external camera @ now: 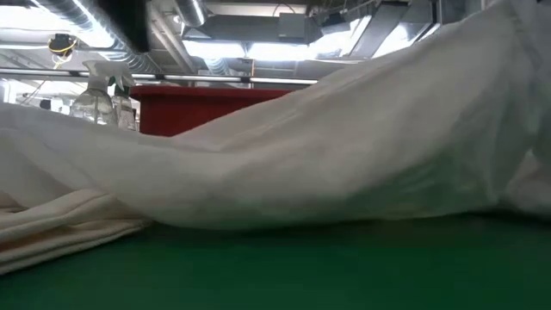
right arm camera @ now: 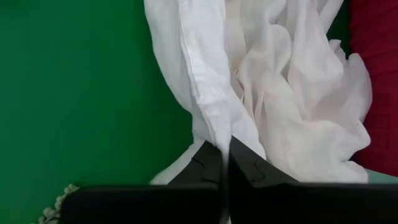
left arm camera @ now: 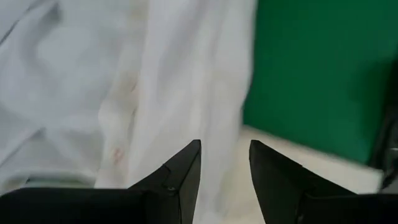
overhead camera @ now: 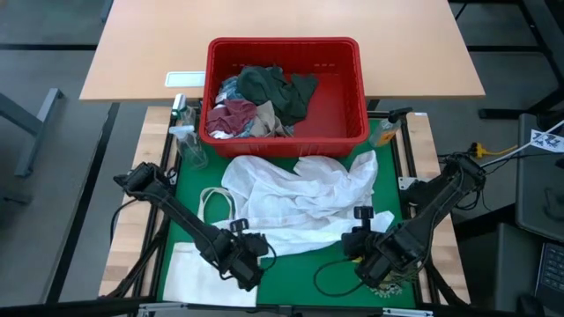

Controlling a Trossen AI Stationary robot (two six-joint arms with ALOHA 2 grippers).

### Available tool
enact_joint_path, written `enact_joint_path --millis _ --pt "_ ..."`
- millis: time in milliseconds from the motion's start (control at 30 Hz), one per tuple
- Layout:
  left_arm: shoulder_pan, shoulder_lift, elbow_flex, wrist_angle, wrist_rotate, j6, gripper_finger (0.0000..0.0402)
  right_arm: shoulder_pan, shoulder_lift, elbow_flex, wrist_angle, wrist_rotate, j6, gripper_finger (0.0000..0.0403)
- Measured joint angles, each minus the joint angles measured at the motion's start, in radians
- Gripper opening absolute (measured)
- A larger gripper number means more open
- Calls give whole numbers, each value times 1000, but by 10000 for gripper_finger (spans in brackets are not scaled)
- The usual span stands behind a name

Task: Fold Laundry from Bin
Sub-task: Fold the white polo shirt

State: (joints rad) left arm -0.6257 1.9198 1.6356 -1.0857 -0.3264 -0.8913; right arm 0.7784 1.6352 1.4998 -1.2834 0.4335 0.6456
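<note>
1. My right gripper [right arm camera: 225, 163] is pinched tight on a hem of the white garment [overhead camera: 300, 198], at its near right edge on the green mat [overhead camera: 291, 269].
2. My left gripper [left arm camera: 225, 163] hovers over the garment's near left edge, fingers spread, gripping nothing.
3. The garment lies crumpled just near the red bin [overhead camera: 284, 92]; I judge no fold made yet.
4. Dark green, maroon and other pieces of laundry [overhead camera: 264, 101] are left in the bin, so most of the job remains.
5. A white tote bag [overhead camera: 204, 269] lies flat at the near left.

A lab or workshop: exposed ceiling ducts [external camera: 164, 34], strip lighting [external camera: 258, 52], green work mat [overhead camera: 189, 207], aluminium-framed table [overhead camera: 123, 238].
</note>
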Motion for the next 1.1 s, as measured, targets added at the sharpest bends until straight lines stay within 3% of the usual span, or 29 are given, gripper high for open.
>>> enact_joint_path --millis 400,900,1100 --pt "-109 10 -8 -102 -12 -145 131 0 0 0 -3 0 0 1" --pt "-140 16 -205 -81 -73 -228 130 0 0 0 -2 0 -26 1" --pt "-140 16 -206 -80 -75 -227 94 0 0 0 -2 0 -26 1"
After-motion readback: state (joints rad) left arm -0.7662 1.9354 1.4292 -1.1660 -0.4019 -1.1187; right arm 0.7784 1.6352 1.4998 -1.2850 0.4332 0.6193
